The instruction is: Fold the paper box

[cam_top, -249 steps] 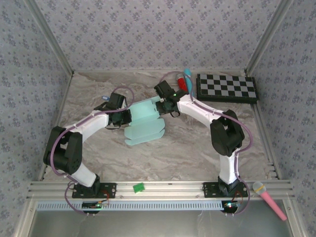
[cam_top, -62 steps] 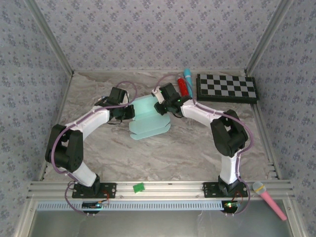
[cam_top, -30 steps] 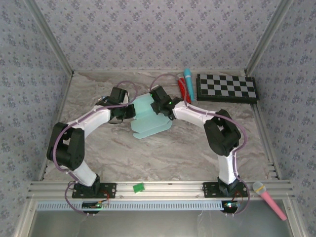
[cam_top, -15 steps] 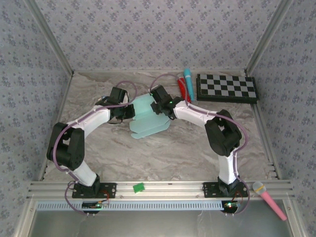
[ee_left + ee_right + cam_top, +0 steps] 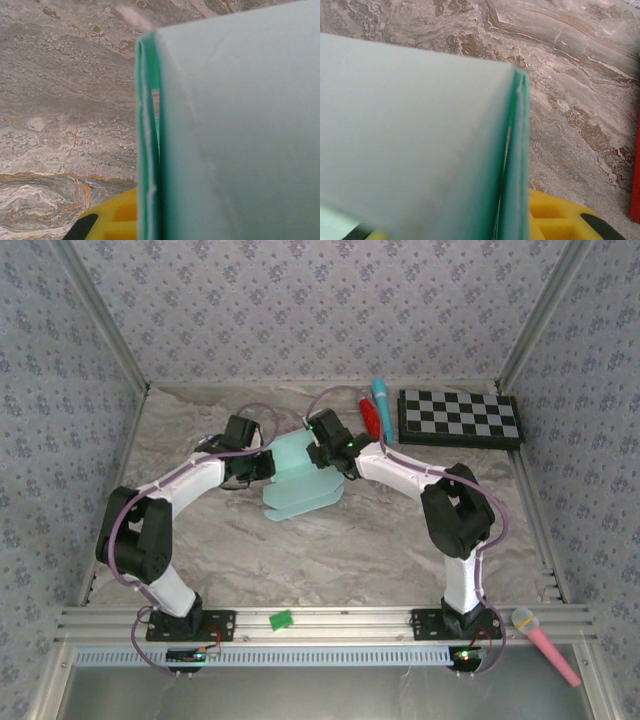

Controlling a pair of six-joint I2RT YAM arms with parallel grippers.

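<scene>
Mint paper box (image 5: 300, 488), left edge gripped by left pincer (image 5: 267, 468), right pincer (image 5: 326, 456) part open around right edge.

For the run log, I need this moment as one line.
task: fold box | box: partly folded, on table | left gripper: at its left edge | right gripper: at its right edge | grip: unclear
</scene>
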